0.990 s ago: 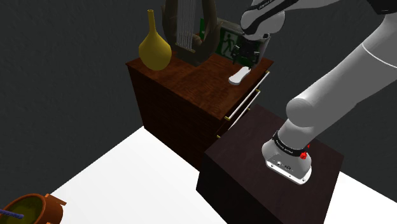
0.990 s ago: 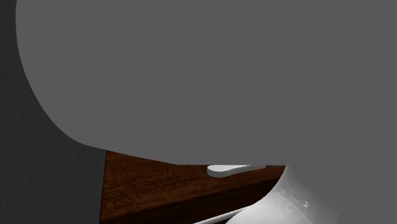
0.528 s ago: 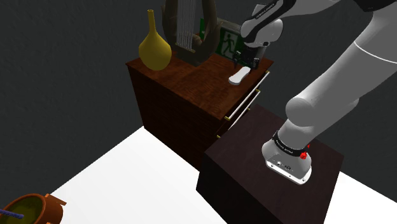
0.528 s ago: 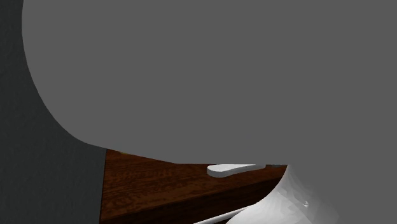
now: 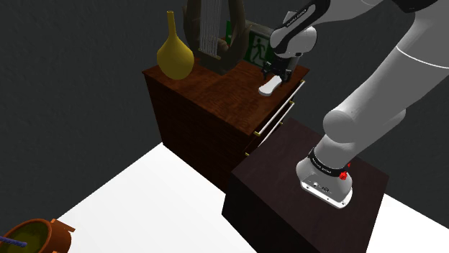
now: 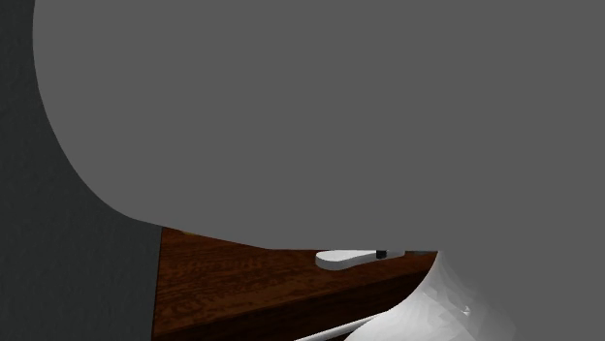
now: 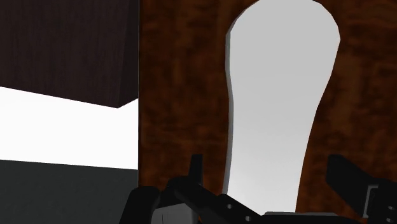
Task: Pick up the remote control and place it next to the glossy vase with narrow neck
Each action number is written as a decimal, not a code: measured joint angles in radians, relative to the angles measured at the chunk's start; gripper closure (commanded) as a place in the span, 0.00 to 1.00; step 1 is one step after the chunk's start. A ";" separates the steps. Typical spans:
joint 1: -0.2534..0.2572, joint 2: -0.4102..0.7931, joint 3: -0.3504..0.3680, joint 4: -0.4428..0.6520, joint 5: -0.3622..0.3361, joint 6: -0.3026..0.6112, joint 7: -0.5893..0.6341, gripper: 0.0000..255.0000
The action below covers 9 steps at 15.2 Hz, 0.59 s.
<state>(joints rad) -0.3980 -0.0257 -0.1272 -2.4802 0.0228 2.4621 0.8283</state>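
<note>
A white remote control (image 5: 269,87) lies near the dresser top's right corner in the shoulder view. It is also in the second exterior view (image 6: 344,259) and the wrist view (image 7: 280,95). My black gripper (image 5: 277,72) hangs just above it, open. In the wrist view the gripper (image 7: 272,175) straddles the remote's narrow end, and its fingers (image 7: 196,168) stand apart from the remote's sides without touching. A black fingertip (image 6: 382,253) shows at the remote's end. The glossy yellow vase with a narrow neck (image 5: 175,54) stands at the dresser's far left corner.
The dark wood dresser (image 5: 216,93) also carries a harp-like object (image 5: 212,36) and a green exit-sign picture (image 5: 257,49) behind the remote. My dark stand (image 5: 288,187) sits in front. A pot (image 5: 32,237) lies on the white floor. A large grey shape (image 6: 291,116) blocks the second exterior view.
The gripper has come down and slightly forward over the remote, staying open. A black fingertip now shows beside the remote in the second exterior view. The remote has not moved.
</note>
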 measured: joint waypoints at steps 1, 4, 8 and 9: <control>0.000 0.000 0.000 0.000 0.000 0.000 0.000 0.00; 0.000 0.000 0.000 0.000 0.000 0.000 0.000 1.00; 0.000 0.000 0.000 0.000 0.000 0.000 0.000 1.00; 0.000 0.000 0.000 0.000 0.000 0.000 0.000 1.00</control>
<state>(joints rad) -0.3981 -0.0256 -0.1273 -2.4799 0.0231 2.4622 0.8283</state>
